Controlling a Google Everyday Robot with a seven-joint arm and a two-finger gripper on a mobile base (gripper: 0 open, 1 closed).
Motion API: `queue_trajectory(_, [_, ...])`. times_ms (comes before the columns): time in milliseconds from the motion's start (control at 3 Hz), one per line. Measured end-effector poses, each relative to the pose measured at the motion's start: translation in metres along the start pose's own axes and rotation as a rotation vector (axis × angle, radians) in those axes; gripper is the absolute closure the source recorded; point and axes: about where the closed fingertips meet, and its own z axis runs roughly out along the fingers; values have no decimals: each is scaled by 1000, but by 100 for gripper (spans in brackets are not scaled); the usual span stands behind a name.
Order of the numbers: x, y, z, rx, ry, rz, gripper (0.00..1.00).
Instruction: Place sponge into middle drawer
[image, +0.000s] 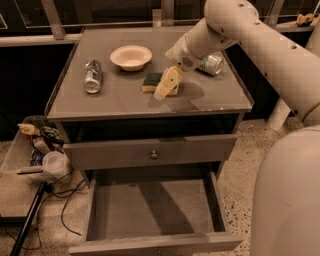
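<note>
Sponge (150, 81) first: it lies flat on the tabletop (115, 97), green scrub side up, near the middle and just in front of the white bowl (131, 56); it sits where the arm can reach it from above, which I judge to be why the pincer (164, 89) comes in tilted from the right. The pincer hangs right at the sponge's right end, overlapping it in this view (whether they touch is hidden); whether it is released, clenched or already grasping the sponge I cannot tell. The sponge's left half shows clear of the pincer. Below, the middle drawer (150, 210) is pulled well out with its floor bare, presumably so the sponge can be dropped straight in; the drawer with the knob (154, 155) above it is shut. A can (92, 76) lies to the left of the bowl, well apart from the sponge.
</note>
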Motion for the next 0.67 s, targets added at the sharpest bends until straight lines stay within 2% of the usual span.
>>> queue_trajectory(667, [25, 4, 19, -30, 32, 44, 0])
